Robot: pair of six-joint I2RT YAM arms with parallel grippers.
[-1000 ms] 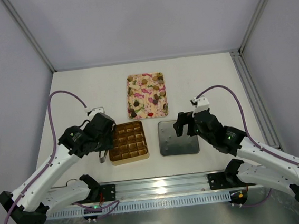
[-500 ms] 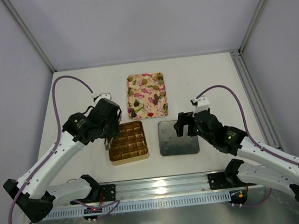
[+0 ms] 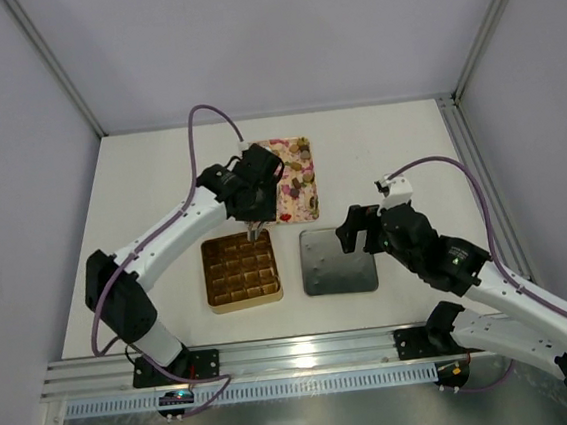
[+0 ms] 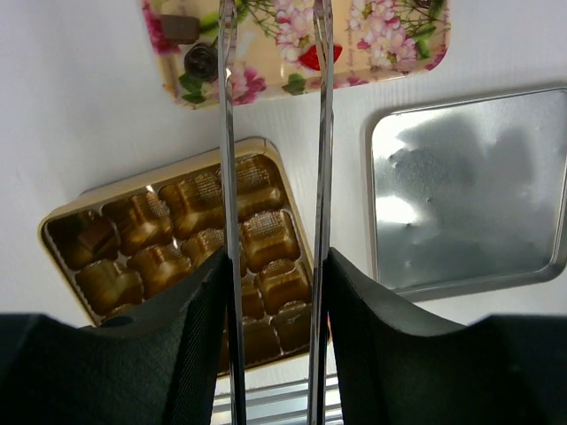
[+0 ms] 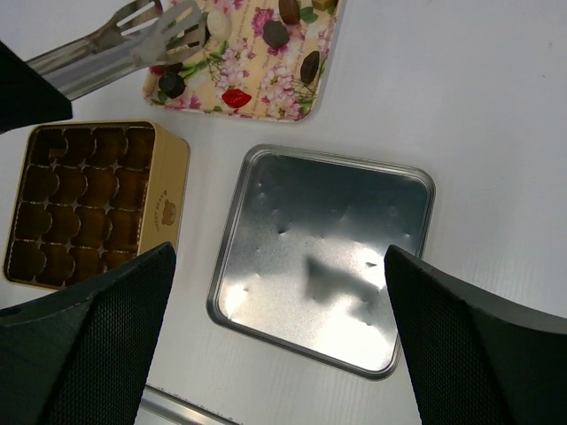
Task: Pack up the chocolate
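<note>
Chocolate pieces (image 5: 277, 34), small, dark brown and rounded, lie scattered on a rectangular tray printed with pink flowers (image 5: 266, 84). The tray sits on the white tabletop (image 3: 158, 164) just beyond the far side of a square gold box (image 5: 174, 177).

Nearest the arm bases stands the gold box itself, open, its inside split into a grid of brown-gold moulded compartments. Most of the compartments are empty. Just right of the box, with a strip of tabletop between them, a square silvery metal lid (image 3: 338, 260) lies with its hollow side up. Above that lid, right of the box, hangs the right claw (image 5: 276, 255), its two black fingers spread wide apart.

Over the box's far edge is the left claw (image 4: 276, 266), clamped on long silvery metal tongs (image 4: 321, 133). Each blade lies against the inner face of one finger, and the blades run side by side with a narrow gap between them. The tongs reach past the box's far side to the near left corner of the floral tray. There the slotted tips sit just beside a pale rounded sweet (image 5: 217, 19). Whether the tips touch it cannot be told.
</note>
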